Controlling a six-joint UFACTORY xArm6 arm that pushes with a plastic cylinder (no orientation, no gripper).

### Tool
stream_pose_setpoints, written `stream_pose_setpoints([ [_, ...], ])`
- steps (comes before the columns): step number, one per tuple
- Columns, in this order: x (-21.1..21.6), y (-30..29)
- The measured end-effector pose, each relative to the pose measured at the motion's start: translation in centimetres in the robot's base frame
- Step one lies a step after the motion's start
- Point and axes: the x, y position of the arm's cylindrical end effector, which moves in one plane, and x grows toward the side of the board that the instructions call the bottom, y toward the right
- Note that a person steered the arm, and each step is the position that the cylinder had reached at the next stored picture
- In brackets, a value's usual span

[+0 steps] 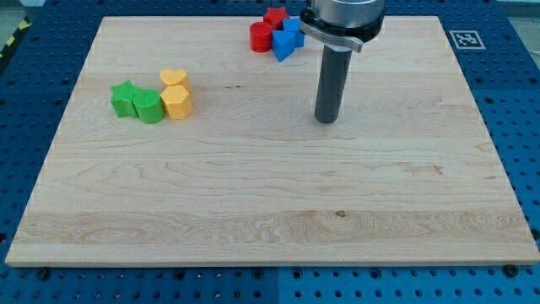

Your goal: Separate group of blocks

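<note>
Two groups of blocks lie on the wooden board (270,194). At the view's left a green star (125,99), a green cylinder-like block (149,106), a yellow hexagon-like block (177,102) and a yellow heart (174,78) touch one another. At the view's top a red cylinder (261,37), a red star (275,18), a blue block (283,45) and another blue block (294,32) cluster together. My tip (326,120) rests on the board below and right of the red and blue cluster, apart from it, and far right of the green and yellow group.
The arm's grey housing (342,19) hangs over the board's top edge beside the blue blocks. A black-and-white marker tag (463,39) sits at the board's top right corner. Blue perforated table (515,101) surrounds the board.
</note>
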Motion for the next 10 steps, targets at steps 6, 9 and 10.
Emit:
stream_pose_setpoints([
  [6, -8.6, -15.4],
  [9, -8.7, -22.5],
  [10, -8.0, -23.4],
])
